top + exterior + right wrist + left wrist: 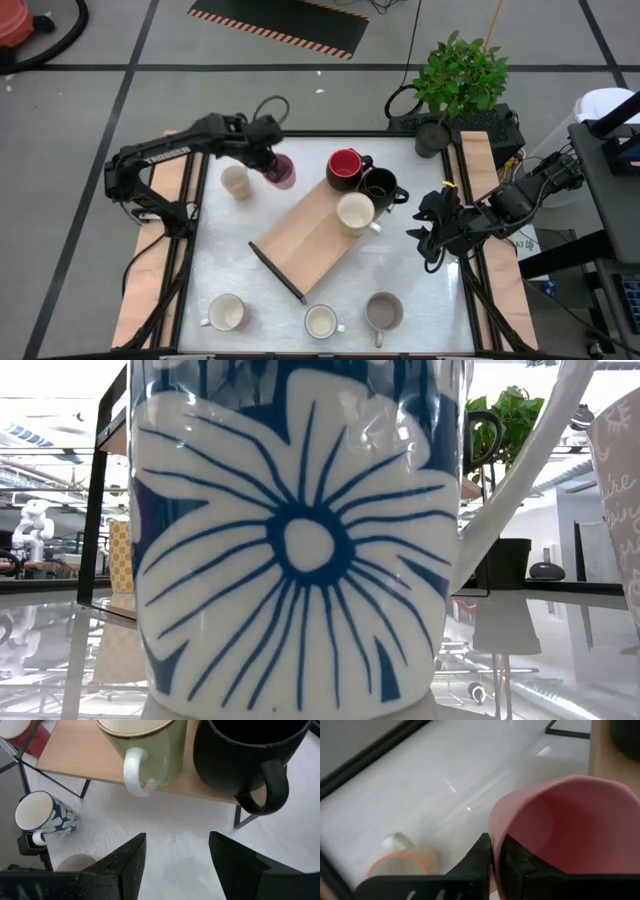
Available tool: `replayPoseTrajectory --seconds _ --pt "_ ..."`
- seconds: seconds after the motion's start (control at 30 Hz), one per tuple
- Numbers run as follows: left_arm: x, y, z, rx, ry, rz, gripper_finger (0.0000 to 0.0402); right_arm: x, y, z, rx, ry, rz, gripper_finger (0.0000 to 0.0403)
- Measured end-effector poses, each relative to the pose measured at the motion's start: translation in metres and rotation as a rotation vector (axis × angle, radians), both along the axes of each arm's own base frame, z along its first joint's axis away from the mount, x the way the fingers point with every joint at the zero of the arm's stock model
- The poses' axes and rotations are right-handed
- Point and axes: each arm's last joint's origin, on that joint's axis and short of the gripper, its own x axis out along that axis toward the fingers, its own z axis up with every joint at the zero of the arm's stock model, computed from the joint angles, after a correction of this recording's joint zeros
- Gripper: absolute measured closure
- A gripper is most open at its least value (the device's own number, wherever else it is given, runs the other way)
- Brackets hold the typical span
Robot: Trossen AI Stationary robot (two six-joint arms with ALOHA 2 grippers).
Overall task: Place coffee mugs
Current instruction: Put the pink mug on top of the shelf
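Mugs on a white worktop. Left end effector pinches the pink mug's rim, upper left, probably for carrying to the wooden shelf; right end effector waits open.

We've got a wooden shelf sitting diagonally mid-counter, with three mugs on its far right end. Left of it, one mug stands on the counter, and another sits just beside it in the left gripper. Three more mugs line the near edge. A potted plant sits beyond the far right corner.
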Motion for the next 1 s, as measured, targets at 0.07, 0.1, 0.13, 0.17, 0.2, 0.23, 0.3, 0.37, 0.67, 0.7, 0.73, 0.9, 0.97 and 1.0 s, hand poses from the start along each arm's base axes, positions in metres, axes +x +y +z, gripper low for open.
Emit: replayPoseTrajectory --seconds 0.07,0.1,0.13,0.17,0.2,0.23,0.3,0.37,0.67,0.7,0.73,0.9,0.97,1.0 --pt "-0.006 0.000 0.017 -0.002 -0.001 0.007 0.0381 0.000 0.000 0.000 0.001 -0.002 0.000 0.0200" --pt "-0.009 0.000 0.026 0.000 -0.005 0.009 0.0381 0.000 0.000 0.000 0.002 -0.004 0.000 0.0200" --pt "-0.012 -0.001 0.033 -0.001 -0.010 0.010 0.0381 0.001 0.000 0.000 0.004 -0.007 0.000 0.0200" --pt "-0.015 -0.002 0.042 -0.005 -0.019 0.008 0.0381 0.001 0.000 0.000 0.004 -0.007 0.000 0.0200" --pt "-0.019 -0.004 0.051 -0.010 -0.035 0.006 0.0381 0.001 0.000 0.000 0.004 -0.007 0.000 0.0200" --pt "-0.021 -0.006 0.060 -0.016 -0.058 0.005 0.0381 0.001 0.000 0.000 0.004 -0.007 0.000 0.0200" --pt "-0.026 -0.012 0.077 -0.022 -0.107 0.007 0.0381 0.001 0.000 0.000 0.003 -0.007 0.000 0.0200" --pt "-0.029 -0.018 0.092 -0.023 -0.148 0.011 0.0381 0.001 0.001 -0.002 0.001 -0.007 0.001 0.0200" --pt "-0.024 -0.039 0.139 -0.072 -0.328 0.013 0.0381 0.007 0.007 -0.023 0.031 0.034 0.049 0.0200" --pt "-0.022 -0.040 0.143 -0.085 -0.352 0.006 0.0381 0.008 0.008 -0.024 0.033 0.030 0.052 0.0200" --pt "-0.018 -0.042 0.146 -0.097 -0.373 -0.001 0.0381 0.008 0.009 -0.025 0.036 0.026 0.055 0.0200" --pt "0.005 -0.046 0.143 -0.199 -0.437 -0.046 0.0381 0.007 0.011 -0.024 0.034 0.025 0.070 0.0200" --pt "0.014 -0.049 0.139 -0.211 -0.422 -0.070 0.0381 0.006 0.011 -0.024 0.034 0.025 0.072 0.0200" --pt "0.018 -0.050 0.136 -0.207 -0.406 -0.083 0.0381 0.006 0.011 -0.024 0.034 0.025 0.072 0.0200"
